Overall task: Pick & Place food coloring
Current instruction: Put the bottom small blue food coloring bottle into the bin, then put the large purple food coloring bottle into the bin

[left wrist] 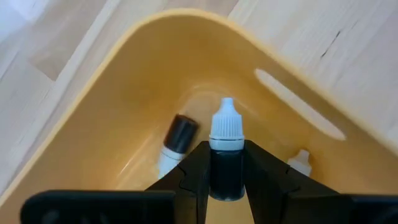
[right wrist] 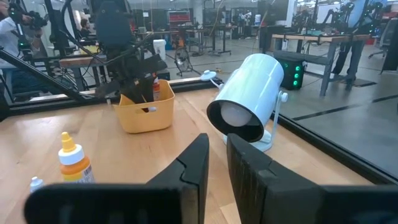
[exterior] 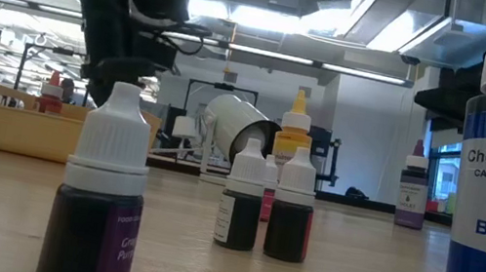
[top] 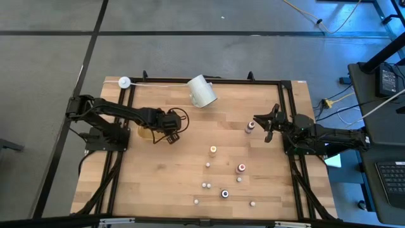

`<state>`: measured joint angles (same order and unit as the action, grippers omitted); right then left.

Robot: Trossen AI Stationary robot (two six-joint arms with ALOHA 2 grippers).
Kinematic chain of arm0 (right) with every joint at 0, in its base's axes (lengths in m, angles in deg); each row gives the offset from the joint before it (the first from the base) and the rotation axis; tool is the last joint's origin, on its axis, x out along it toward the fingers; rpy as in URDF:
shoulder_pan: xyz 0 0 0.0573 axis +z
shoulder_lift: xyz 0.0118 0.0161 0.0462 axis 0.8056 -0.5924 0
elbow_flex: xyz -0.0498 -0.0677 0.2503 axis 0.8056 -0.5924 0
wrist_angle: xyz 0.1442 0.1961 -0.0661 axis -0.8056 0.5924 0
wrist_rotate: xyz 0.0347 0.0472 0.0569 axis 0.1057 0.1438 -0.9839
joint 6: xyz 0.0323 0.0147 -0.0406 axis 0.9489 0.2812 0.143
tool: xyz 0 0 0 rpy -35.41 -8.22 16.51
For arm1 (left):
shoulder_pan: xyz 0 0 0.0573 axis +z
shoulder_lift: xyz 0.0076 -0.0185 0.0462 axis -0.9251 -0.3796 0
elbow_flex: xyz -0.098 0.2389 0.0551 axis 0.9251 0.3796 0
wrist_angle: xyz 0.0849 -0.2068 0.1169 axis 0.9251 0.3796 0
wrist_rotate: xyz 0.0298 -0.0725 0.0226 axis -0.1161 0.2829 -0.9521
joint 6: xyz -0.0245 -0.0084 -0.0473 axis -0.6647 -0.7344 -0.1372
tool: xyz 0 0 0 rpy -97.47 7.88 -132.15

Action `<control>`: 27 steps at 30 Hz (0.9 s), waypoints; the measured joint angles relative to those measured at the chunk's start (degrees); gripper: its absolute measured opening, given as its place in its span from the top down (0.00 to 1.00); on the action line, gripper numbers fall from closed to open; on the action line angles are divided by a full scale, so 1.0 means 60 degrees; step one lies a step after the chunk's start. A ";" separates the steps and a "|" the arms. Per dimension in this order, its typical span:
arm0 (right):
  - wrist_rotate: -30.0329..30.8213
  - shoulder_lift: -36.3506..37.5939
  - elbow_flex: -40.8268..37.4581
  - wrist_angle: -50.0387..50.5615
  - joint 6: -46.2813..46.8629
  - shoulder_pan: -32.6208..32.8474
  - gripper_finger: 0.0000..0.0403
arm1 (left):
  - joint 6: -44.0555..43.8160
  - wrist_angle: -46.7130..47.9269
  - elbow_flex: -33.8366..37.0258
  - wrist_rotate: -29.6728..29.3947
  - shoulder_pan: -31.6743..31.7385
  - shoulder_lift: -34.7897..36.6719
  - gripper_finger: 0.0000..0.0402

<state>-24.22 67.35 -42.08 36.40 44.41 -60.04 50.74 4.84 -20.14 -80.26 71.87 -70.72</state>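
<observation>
My left gripper [left wrist: 226, 186] reaches down into the yellow tray [left wrist: 112, 124] at the table's left and is shut on a dark food coloring bottle [left wrist: 226, 163] with a white cap. Two more bottles lie on the tray floor, one black and white and one white-capped [left wrist: 301, 162]. In the high view the gripper [top: 167, 131] hangs over the tray [top: 145, 132]. Several more food coloring bottles stand on the wood right of centre, among them an orange-capped one [top: 213, 150] and a red-capped one [top: 241, 168]. My right gripper [right wrist: 217, 163] waits slightly open at the right edge, touching nothing. My left gripper pinches the bottle's dark body [left wrist: 226, 177], just below the white cap, between its two fingers [left wrist: 194, 177]. The fingers slant steeply down into the tray. The capped end [left wrist: 226, 121] sticks out past the fingertips toward the tray floor. Whether it touches the floor I cannot tell.
A big white cylinder [top: 202, 91] lies tilted at the far edge, on a stand [right wrist: 267, 140] near the tray. One bottle [top: 250, 126] stands close to my right gripper [top: 266, 124]. In the low view, bottles [exterior: 101, 201] [exterior: 266, 204] crowd the near side. A black frame [top: 209, 81] rims the table.
</observation>
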 joint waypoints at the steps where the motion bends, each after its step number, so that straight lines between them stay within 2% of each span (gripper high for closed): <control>1: -0.0001 0.0000 0.0001 0.0000 -0.0001 0.0000 0.85 | 0.0000 -0.0051 0.0000 0.0002 -0.0006 0.0000 0.81; 10: -0.0002 0.0001 0.0001 0.0000 -0.0004 0.0000 0.85 | -0.0051 -0.0149 0.0000 0.0012 -0.0007 0.0000 0.80; 19: -0.0004 0.0000 -0.0002 0.0000 -0.0004 0.0000 0.85 | 0.0006 0.0009 -0.0146 0.0100 -0.0021 0.0072 0.65; 27: -0.0001 -0.0002 0.0001 0.0000 -0.0011 0.0000 0.85 | 0.0829 -0.0088 -0.1110 0.0312 -0.0357 0.0599 0.62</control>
<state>-24.23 67.34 -42.08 36.40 44.34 -60.04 55.72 4.31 -26.81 -78.39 69.73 -67.13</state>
